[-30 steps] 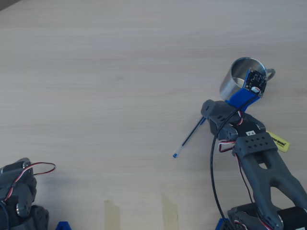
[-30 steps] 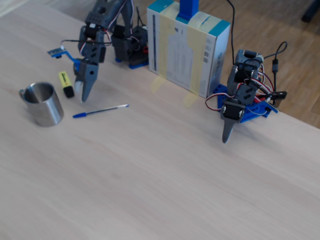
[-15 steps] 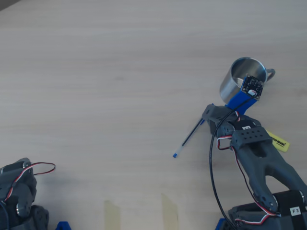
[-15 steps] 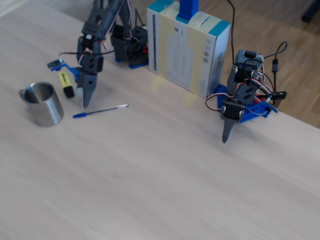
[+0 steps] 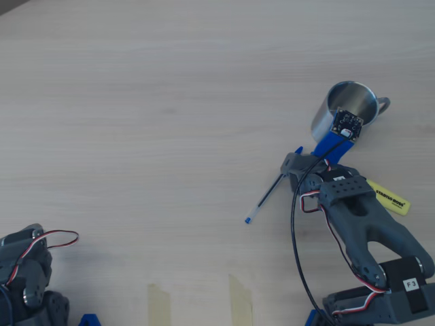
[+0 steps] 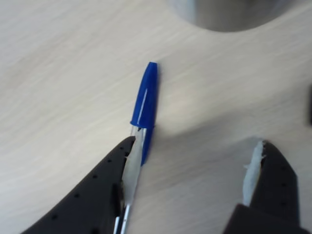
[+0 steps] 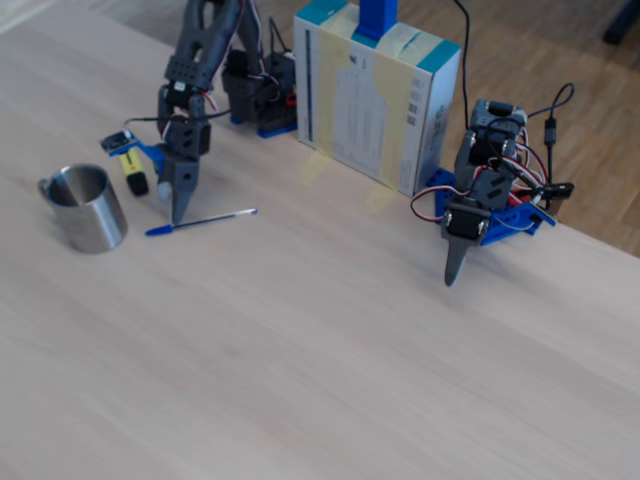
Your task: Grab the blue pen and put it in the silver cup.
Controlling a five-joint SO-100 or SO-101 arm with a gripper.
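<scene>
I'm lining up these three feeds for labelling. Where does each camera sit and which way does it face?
Overhead view: above the table, looking straight down; arm enters from the lower right, reaching to the blue pen beside the silver cup.
Wrist view: rides on the arm, looking down past the open hand at the pen cap.
Fixed view: across the table, facing the arm's base, angled down.
All three views show the pen and the cup.
</scene>
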